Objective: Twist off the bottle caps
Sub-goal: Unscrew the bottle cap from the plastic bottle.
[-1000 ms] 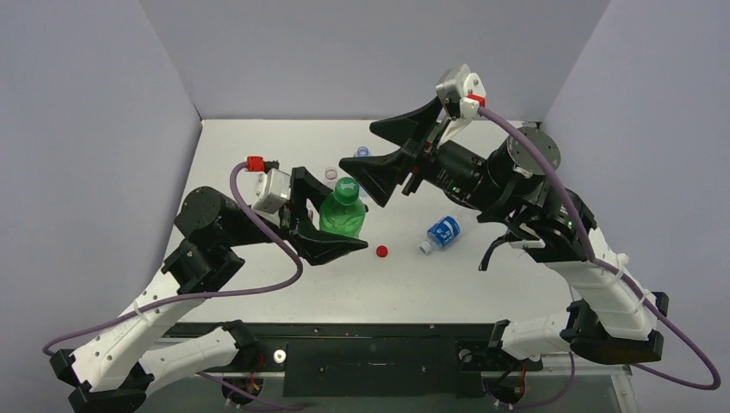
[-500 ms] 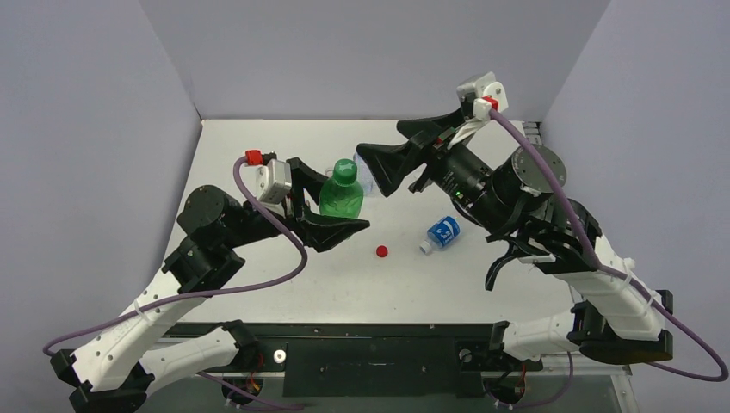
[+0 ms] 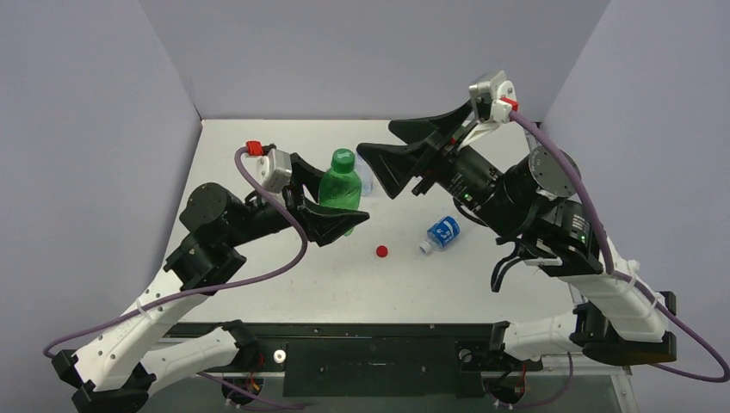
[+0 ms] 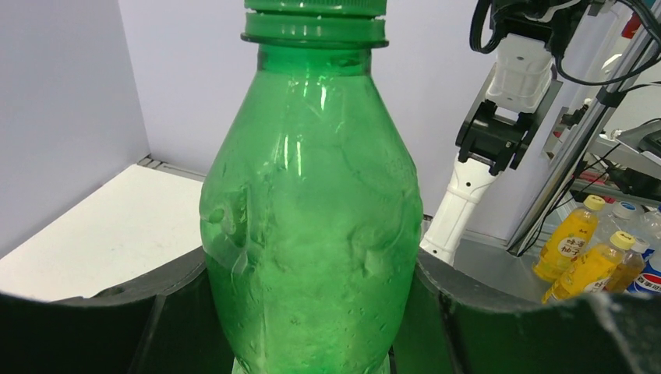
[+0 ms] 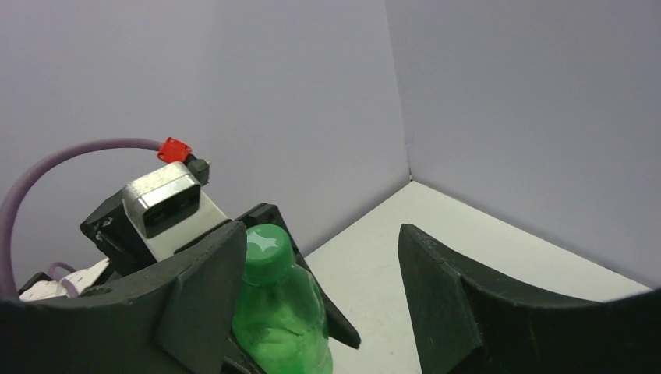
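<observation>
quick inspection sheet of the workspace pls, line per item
surface: white table, no spill seen
job's things: green bottle upright with its green cap on; red cap loose on the table; blue-label bottle lying on its side
clutter: pale shape behind the green bottle, too hidden to identify
grippers: left gripper shut on the green bottle's body; right gripper open, pointed at the green cap, not touching it
cables: purple cable arcs off the left wrist, no snag seen
surroundings: lavender walls on three sides; yellow drink bottles beyond the enclosure
</observation>
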Robot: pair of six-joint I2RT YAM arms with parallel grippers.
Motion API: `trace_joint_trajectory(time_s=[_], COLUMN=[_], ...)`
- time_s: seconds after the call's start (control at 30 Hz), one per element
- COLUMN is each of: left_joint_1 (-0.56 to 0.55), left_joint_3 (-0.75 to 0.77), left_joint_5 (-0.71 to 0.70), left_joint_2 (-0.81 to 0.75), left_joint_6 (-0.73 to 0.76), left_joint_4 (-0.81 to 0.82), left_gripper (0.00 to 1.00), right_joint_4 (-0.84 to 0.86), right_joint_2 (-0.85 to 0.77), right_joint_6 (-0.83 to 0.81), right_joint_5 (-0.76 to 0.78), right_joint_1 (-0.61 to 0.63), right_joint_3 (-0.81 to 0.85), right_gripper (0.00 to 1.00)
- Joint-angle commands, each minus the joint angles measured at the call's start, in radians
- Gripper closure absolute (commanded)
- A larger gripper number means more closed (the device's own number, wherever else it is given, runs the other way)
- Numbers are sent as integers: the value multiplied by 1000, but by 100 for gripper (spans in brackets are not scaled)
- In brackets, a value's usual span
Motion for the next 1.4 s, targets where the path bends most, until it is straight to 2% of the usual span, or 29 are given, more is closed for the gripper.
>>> trace_joint_trajectory(time_s=[0.0, 0.2, 0.37, 0.5, 0.57, 0.6, 0.63, 0.67, 0.7, 0.77, 0.8, 0.87, 1.03, 1.1, 1.23, 1.3, 1.37], left_joint_1=[6, 7, 7, 7, 8, 8, 8, 7, 7, 8, 8, 10, 11, 12, 14, 14, 14], left_joint_3=[2, 1, -3, -10, -13, -14, -16, -17, -13, -8, -7, 4, 18, 15, 11, 7, 6], left_joint_5=[-26, -23, -40, -48, -57, -60, -68, -75, -95, -124, -132, -129, -70, -37, -16, -19, -28], left_joint_2=[8, 9, 6, 0, -3, -3, -7, -8, -11, -18, -20, -27, -35, -34, -31, -26, -18], left_joint_6=[-23, -17, -5, 1, 11, 19, 39, 49, 68, 99, 109, 133, 142, 141, 139, 139, 138], left_joint_4=[11, 10, 14, 18, 20, 21, 22, 24, 24, 28, 28, 29, 47, 48, 61, 72, 89], left_gripper=[100, 100, 100, 100, 98, 91, 67, 56, 40, 24, 19, 16, 17, 23, 47, 49, 46], right_joint_4=[-7, -7, -36, -43, -45, -46, -48, -51, -54, -67, -76, -90, -99, -90, -84, -75, -69], right_joint_2=[63, 100, 126, 132, 131, 131, 130, 128, 125, 125, 125, 129, 138, 138, 141, 144, 151], right_joint_6=[6, 10, 10, 12, 11, 12, 10, 9, 4, -10, -15, -31, -51, -55, -57, -54, -54], right_joint_5=[-130, -170, -181, -167, -160, -157, -151, -147, -137, -118, -109, -92, -73, -66, -60, -59, -51], right_joint_1=[8, 8, 8, 7, 7, 7, 7, 7, 7, 8, 8, 8, 9, 11, 15, 19, 27], right_joint_3=[54, 77, 106, 109, 110, 110, 109, 108, 105, 102, 102, 105, 105, 99, 93, 88, 85], right_gripper=[36, 50, 54, 67, 78, 87, 91, 98, 100, 100, 100, 100, 100, 100, 100, 100, 100])
